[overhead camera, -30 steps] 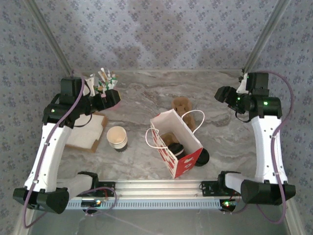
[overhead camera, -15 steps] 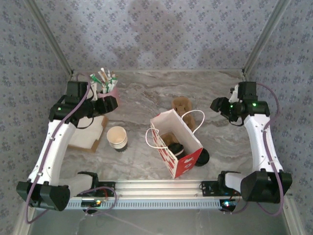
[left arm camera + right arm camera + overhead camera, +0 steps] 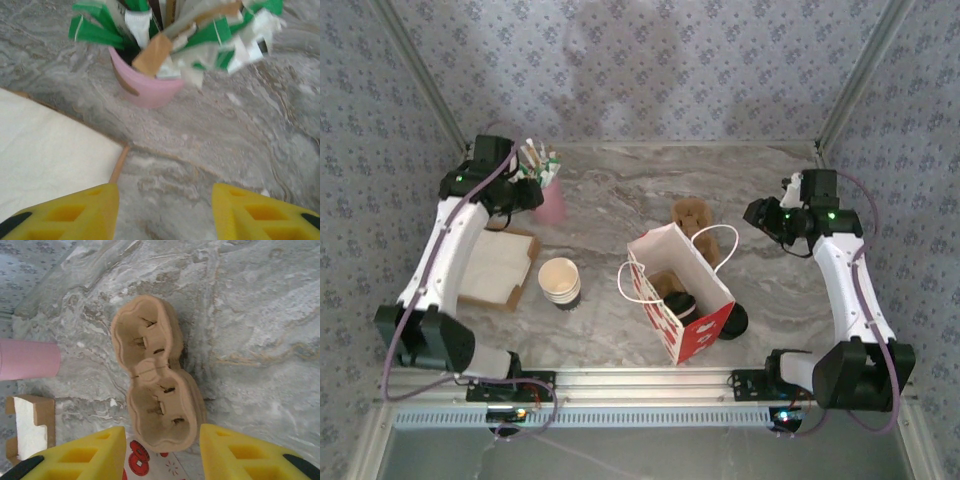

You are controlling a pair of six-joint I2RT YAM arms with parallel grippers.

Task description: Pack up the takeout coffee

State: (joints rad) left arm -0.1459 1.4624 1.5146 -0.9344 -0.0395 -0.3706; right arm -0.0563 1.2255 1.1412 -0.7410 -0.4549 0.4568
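Observation:
The red-and-white paper bag (image 3: 692, 335) stands open near the front middle of the table. Inside it a round black lid (image 3: 682, 306) shows beside a brown piece; this looks like the takeout coffee, and the bag hides its cup. My left gripper (image 3: 528, 193) (image 3: 165, 200) hangs open at the back left, just before the pink cup (image 3: 552, 203) (image 3: 147, 87) of green-and-white sachets, with bare table between its fingers. My right gripper (image 3: 755, 213) (image 3: 162, 440) is open at the right, empty, above the brown cup carrier (image 3: 692, 214) (image 3: 157, 385).
A stack of open paper cups (image 3: 560, 282) stands left of the bag. White napkins in a brown tray (image 3: 498, 268) (image 3: 45, 155) lie at the left. A black round thing (image 3: 733, 320) sits against the bag's right side. Patterned walls close in the back and sides.
The left arm has swung back and left, its gripper staying by the pink cup. The right gripper has drifted slightly left. Both pairs of jaws have narrowed.

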